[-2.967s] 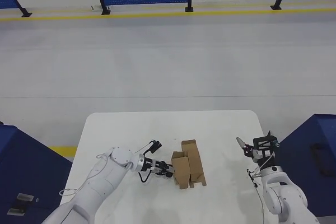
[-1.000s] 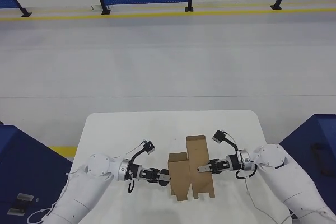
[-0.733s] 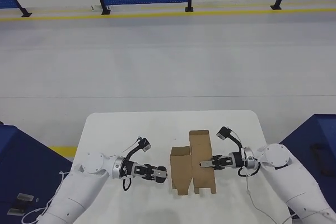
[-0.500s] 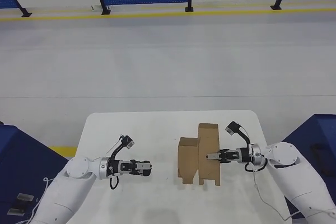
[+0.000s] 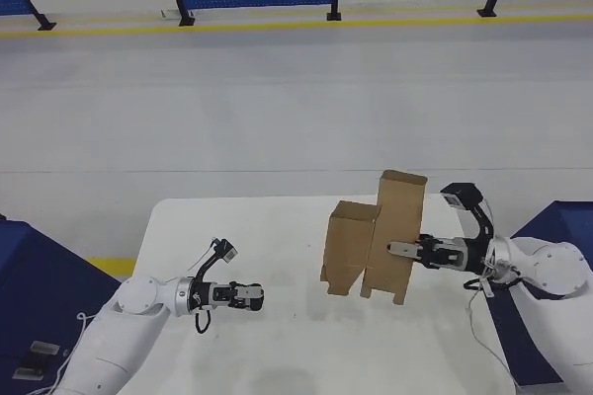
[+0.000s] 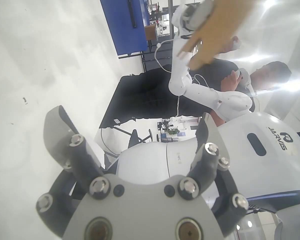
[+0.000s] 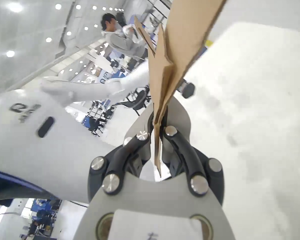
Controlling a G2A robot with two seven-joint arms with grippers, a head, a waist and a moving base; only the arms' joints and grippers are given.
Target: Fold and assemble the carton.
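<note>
white table [image 5: 239,229], pale grey floor [image 5: 277,118], yellow line [image 5: 277,24], blue panels [image 5: 20,286], perhaps cabinets, alongside.

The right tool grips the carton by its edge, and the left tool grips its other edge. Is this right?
Not fully. The right tool does grip the carton by its edge, but the left tool grips nothing: the left wrist view shows it open, apart from the carton.

A white rectangular tabletop [image 5: 227,227] with rounded corners stands on a pale grey floor [image 5: 277,109]. A dark blue panel [image 5: 30,286] stands at its left side, a second dark blue panel [image 5: 563,222] at its right. A yellow floor line [image 5: 277,25] crosses the far side, with blue barrier feet [image 5: 185,15] along it.
</note>
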